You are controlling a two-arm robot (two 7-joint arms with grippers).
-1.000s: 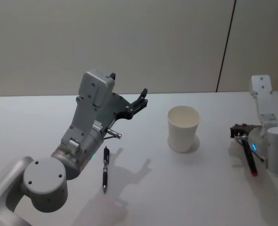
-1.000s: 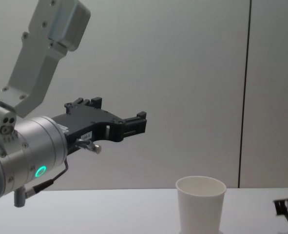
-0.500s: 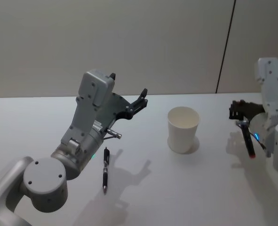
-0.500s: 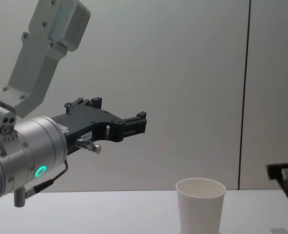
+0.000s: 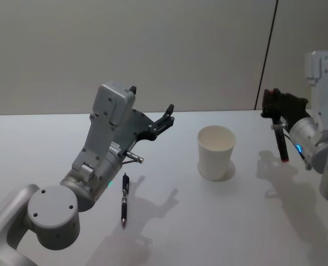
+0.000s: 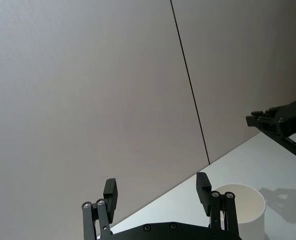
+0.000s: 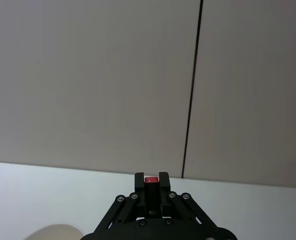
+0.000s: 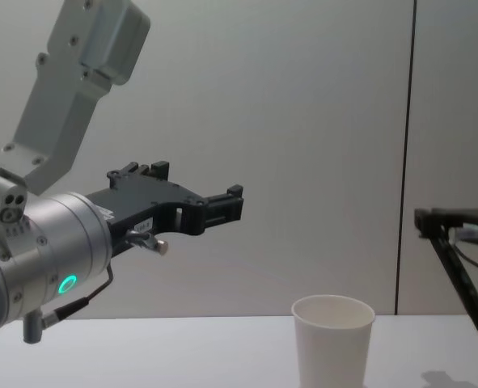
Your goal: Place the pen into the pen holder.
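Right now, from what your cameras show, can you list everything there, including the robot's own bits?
plain white tapered paper cup: one, white, upright on the table, near the middle.
slim black pen with a red end: one, black and red, hanging red end down from the right gripper, in the air to the cup's right.
slim dark pen: one, dark, lying flat on the table to the cup's left, beside the left arm.
white table: one, white, under everything.
grey wall with a dark vertical seam: one, grey, behind the table.
left gripper: one, black, open, raised left of the cup.
right gripper: one, black, shut on the pen, raised right of the cup.
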